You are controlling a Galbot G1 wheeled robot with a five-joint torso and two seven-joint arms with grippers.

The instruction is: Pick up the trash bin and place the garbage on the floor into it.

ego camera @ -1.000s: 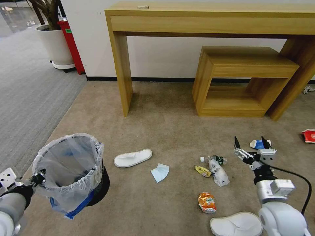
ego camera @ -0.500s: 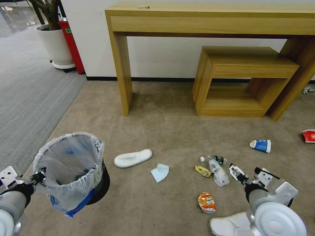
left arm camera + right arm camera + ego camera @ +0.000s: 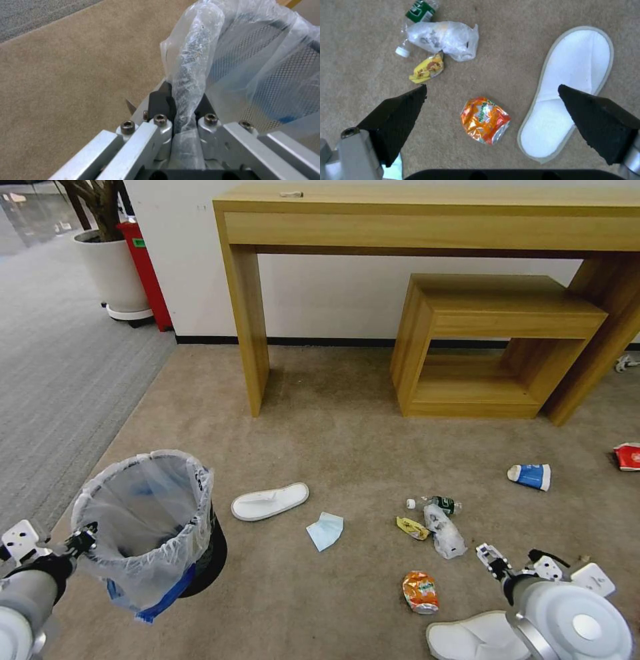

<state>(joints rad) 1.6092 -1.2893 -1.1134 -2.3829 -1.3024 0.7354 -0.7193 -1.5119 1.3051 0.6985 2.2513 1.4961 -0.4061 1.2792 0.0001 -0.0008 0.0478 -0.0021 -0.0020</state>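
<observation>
The black trash bin (image 3: 150, 527), lined with a crinkly clear bag, hangs at the lower left. My left gripper (image 3: 83, 540) is shut on its bagged rim (image 3: 186, 82). My right gripper (image 3: 515, 561) is low at the lower right and open (image 3: 491, 87), pointing down. A crushed orange can (image 3: 485, 120) lies on the beige floor (image 3: 347, 447) just below the gap between its fingers, with a white slipper (image 3: 570, 87) beside it. Also on the carpet are a second slipper (image 3: 270, 501), a blue mask (image 3: 325, 531), a yellow wrapper (image 3: 413, 527), a green-labelled bottle (image 3: 441, 505) and a clear bag (image 3: 445, 533).
A blue cup (image 3: 531, 476) and a red cup (image 3: 627, 456) lie farther right. A long wooden table (image 3: 427, 220) and a low wooden stool (image 3: 493, 340) stand against the wall. Grey striped carpet (image 3: 53, 373) and a potted plant (image 3: 110, 267) are at the left.
My right arm has dropped and drawn back toward the lower right, so the open gripper now points down over the crushed can. The bin has shifted slightly in the left gripper.
</observation>
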